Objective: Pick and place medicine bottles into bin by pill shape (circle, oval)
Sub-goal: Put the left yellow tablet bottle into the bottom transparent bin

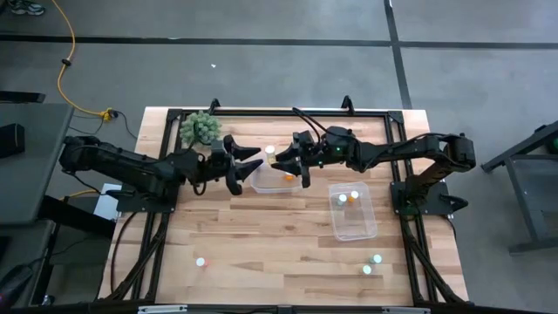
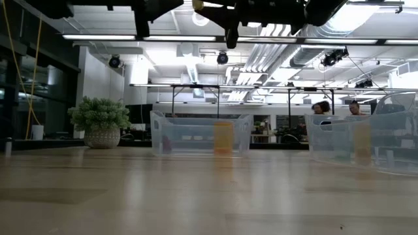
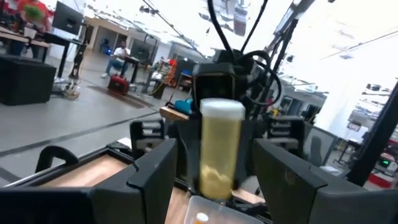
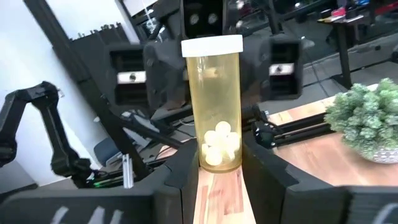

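The right gripper point(image 4: 221, 171) pinches a bottle point(image 4: 214, 106) of round pills; the left gripper point(image 1: 247, 166) gapes, its tips cropped.

bright overhead strip lights point(image 2: 228, 40), glare on wrist views, soft blurred backgrounds

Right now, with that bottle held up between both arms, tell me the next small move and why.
Probably have the left gripper move forward to take the medicine bottle. Its pills look round, the right gripper is shut on it, and the open left gripper faces it.
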Robot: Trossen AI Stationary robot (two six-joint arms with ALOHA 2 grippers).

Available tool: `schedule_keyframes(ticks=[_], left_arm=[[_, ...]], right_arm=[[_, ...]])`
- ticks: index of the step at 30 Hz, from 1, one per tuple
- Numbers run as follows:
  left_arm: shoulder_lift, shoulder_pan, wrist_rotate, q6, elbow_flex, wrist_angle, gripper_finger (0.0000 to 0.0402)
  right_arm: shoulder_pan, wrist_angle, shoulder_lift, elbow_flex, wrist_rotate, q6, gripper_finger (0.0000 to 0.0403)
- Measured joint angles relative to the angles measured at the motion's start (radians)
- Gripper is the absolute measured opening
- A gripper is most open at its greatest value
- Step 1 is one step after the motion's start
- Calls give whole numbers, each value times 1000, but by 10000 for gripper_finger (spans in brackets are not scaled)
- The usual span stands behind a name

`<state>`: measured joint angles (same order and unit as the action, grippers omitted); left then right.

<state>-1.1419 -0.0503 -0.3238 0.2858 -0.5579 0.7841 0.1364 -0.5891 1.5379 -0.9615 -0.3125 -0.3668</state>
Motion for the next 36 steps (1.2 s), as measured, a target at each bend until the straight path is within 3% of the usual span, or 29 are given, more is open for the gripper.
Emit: schedule_keyframes(ticks=[10, 23, 36], left_arm=[[-95, -9, 56, -27, -108, -74, 200], [-101, -9, 52, -27, -118, -62, 199], [-101, -9, 54, -17, -118, -61, 152]], right_arm=[[0, 1, 0, 0, -36, 6, 99], [0, 2, 0, 0, -36, 8, 99], [0, 1, 0, 0, -38, 9, 99]])
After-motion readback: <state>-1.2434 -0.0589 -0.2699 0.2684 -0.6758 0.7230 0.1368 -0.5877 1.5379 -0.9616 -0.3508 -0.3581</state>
